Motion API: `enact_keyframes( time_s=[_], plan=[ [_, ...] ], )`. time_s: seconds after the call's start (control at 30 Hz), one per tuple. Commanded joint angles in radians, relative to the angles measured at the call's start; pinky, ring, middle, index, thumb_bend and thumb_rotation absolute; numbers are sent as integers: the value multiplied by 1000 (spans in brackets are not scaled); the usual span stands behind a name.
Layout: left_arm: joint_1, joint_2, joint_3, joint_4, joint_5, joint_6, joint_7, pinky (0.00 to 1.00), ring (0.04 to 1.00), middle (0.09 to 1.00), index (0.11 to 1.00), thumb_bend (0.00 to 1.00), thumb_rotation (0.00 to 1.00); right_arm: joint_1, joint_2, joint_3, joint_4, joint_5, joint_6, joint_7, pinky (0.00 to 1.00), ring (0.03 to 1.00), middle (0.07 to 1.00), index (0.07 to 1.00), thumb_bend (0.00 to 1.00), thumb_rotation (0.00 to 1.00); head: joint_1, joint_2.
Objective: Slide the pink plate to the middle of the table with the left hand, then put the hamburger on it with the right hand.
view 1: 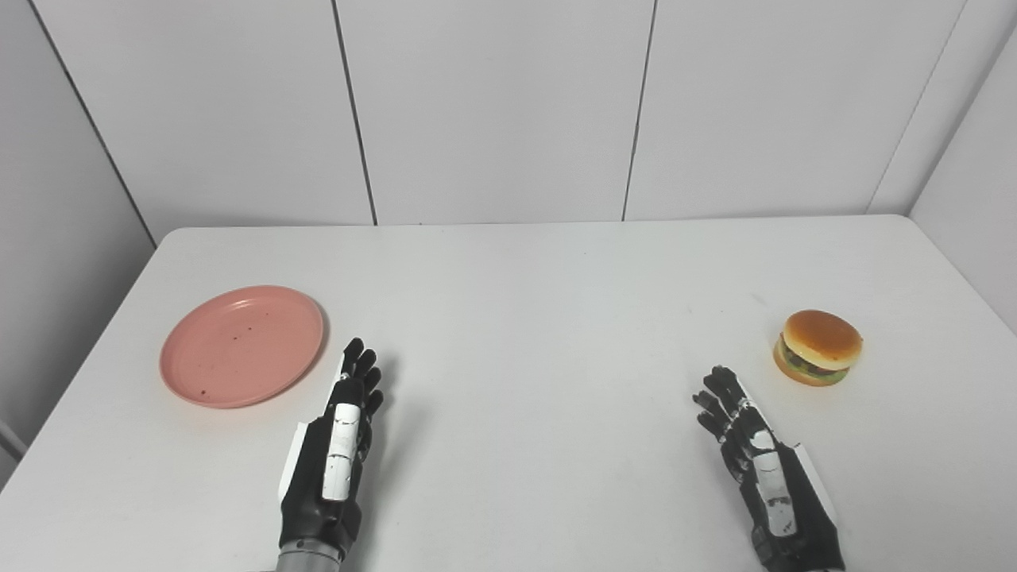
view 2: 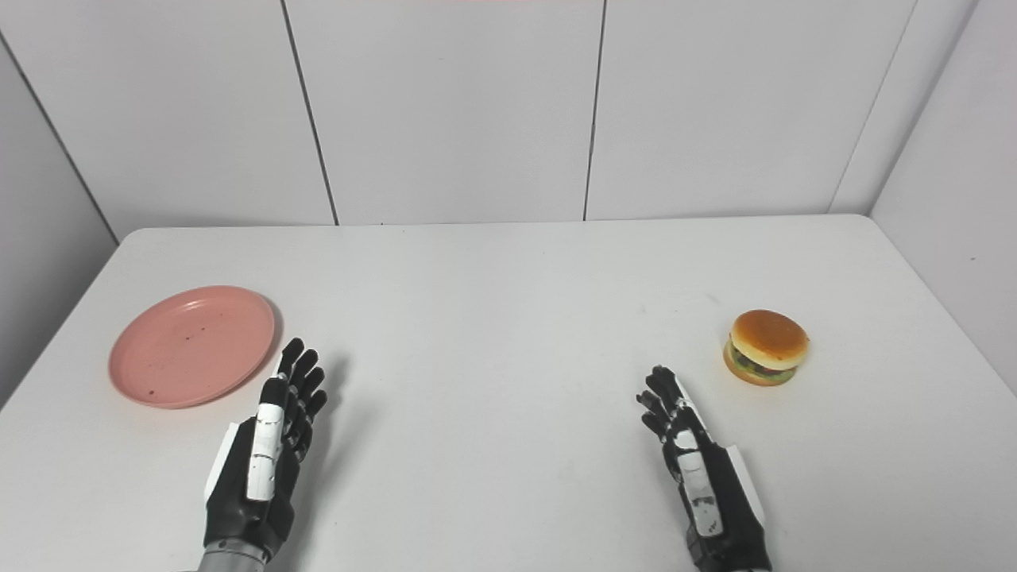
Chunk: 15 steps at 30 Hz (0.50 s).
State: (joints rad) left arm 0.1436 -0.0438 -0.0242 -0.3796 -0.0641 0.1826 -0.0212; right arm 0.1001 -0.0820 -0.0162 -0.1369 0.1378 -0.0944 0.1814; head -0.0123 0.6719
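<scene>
The round pink plastic plate (view 1: 241, 345) sits at the left side of the white table (view 1: 524, 302), empty. The left hand (view 1: 338, 445) waits just right of the plate, fingers straight and apart, holding nothing. It should press on the rim and push slowly. The right hand (view 2: 699, 469), far right of the plate, looks open too. The toy hamburger (view 2: 766, 347) lies beyond it. Both views show nearly the same.
</scene>
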Motion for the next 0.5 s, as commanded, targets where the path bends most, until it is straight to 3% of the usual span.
enact_keyframes(
  time_s=[0.0, 0.47],
  plan=[
    [81, 11, 3, -27, -7, -7, -5, 1000, 1000, 1000, 1000, 798, 949, 19, -12, 1, -11, 1, -30, 3, 946, 933, 952, 943, 924, 1000, 1, -1],
    [79, 10, 3, -21, -1, -9, -1, 1000, 1000, 1000, 1000, 800, 946, 19, -13, 3, -8, 3, -30, 6, 947, 936, 957, 947, 925, 1000, 0, -2]
  ],
)
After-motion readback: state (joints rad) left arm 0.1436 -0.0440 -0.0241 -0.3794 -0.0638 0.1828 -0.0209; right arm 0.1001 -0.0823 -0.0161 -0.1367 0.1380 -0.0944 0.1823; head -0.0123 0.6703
